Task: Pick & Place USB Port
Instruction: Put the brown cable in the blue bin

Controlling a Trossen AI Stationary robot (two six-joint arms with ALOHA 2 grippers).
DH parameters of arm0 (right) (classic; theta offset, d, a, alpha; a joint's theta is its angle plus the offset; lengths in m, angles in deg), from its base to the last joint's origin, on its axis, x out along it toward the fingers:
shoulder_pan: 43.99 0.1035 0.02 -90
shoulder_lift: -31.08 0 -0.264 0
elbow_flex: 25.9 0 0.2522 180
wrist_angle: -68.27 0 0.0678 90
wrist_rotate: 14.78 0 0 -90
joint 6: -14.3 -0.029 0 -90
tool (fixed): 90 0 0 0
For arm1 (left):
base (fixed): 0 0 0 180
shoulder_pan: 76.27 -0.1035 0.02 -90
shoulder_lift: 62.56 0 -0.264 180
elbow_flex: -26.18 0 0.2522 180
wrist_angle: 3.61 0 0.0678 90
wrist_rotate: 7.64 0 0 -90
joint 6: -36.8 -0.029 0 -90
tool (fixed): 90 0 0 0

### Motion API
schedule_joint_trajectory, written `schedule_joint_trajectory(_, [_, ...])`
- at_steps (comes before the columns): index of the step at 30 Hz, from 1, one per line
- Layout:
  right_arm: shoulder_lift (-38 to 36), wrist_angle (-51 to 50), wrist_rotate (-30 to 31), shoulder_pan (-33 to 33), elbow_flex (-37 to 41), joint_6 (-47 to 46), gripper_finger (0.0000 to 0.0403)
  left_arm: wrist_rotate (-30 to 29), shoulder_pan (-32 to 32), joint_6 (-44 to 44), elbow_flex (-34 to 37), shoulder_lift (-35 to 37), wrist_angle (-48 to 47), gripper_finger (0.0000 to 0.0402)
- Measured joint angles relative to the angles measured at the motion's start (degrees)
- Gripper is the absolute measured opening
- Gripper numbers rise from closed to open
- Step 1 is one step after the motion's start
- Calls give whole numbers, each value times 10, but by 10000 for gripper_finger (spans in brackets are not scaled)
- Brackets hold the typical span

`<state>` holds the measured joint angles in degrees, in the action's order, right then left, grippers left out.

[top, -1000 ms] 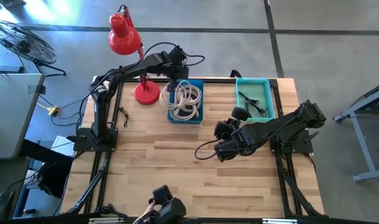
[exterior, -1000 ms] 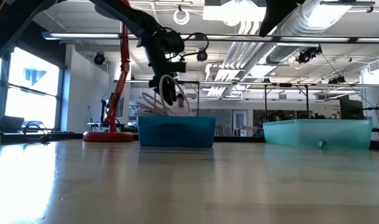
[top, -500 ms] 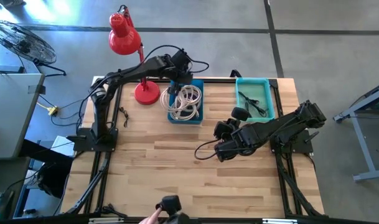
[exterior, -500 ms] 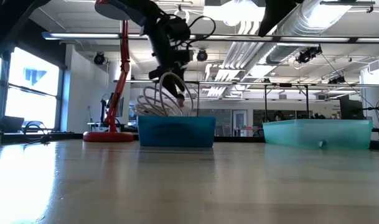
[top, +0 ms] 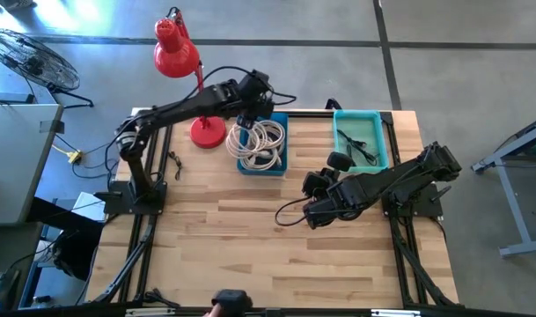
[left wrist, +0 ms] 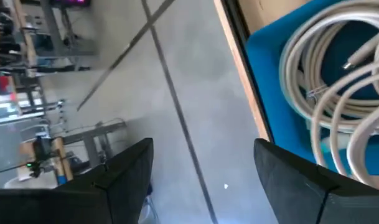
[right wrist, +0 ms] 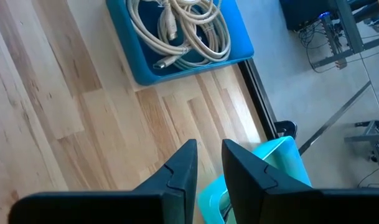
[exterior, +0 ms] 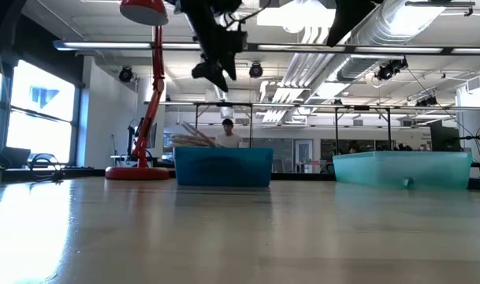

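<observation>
Coiled white USB cables [top: 263, 141] lie in a blue bin [top: 280, 165] at the table's far middle; they also show in the left wrist view [left wrist: 338, 81] and the right wrist view [right wrist: 183, 25]. My left gripper [top: 250, 110] hangs open above the bin's far left corner, high over it in the low view [exterior: 212, 71], with nothing between its fingers [left wrist: 205, 168]. A teal bin [top: 384, 132] to the right holds a dark cable [top: 356, 145]. My right gripper [top: 316, 185] waits over the wood between the bins, its fingers a narrow gap apart [right wrist: 209, 162] and empty.
A red desk lamp [top: 175, 53] stands with its base [top: 208, 132] just left of the blue bin. A person [exterior: 228, 130] shows in the room beyond the table. Bare wood [top: 223, 238] spreads across the near half of the table.
My left gripper has risen out of the blue bin toward the table's far left and has rolled, staying open. Loops of white cable rose with it half a second ago and have dropped back into the bin.
</observation>
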<state>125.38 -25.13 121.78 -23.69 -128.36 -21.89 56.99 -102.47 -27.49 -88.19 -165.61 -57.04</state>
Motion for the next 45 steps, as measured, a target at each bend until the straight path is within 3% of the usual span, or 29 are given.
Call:
schedule_joint_trajectory(9, [0, -49, 4, 0, 0, 2, 67, 74, 0, 63, 0, 104, -108, 272])
schedule_joint_trajectory(16, [0, -56, 4, 0, 0, 5, 67, 244, 0, 152, 0, 213, -266, 272])
schedule_joint_trajectory(19, [0, -56, 4, 0, 0, 5, 67, 240, 0, 186, 8, 244, -323, 272])
schedule_joint_trajectory(24, [0, -55, 4, 0, 0, 5, 67, 188, -1, 281, 78, 262, -329, 272])
schedule_joint_trajectory(29, [0, -53, -1, 1, 0, 1, 67, 166, -22, 321, 201, 257, -289, 272])
schedule_joint_trajectory(37, [0, -51, -17, 19, 0, -13, 67, 226, -99, 347, 407, 237, -116, 272])
schedule_joint_trajectory(41, [0, -45, -18, 27, 0, -15, 67, 256, -125, 344, 465, 228, 8, 272])
schedule_joint_trajectory(45, [0, -37, -18, 28, 0, -15, 67, 268, -133, 342, 482, 203, 52, 272])
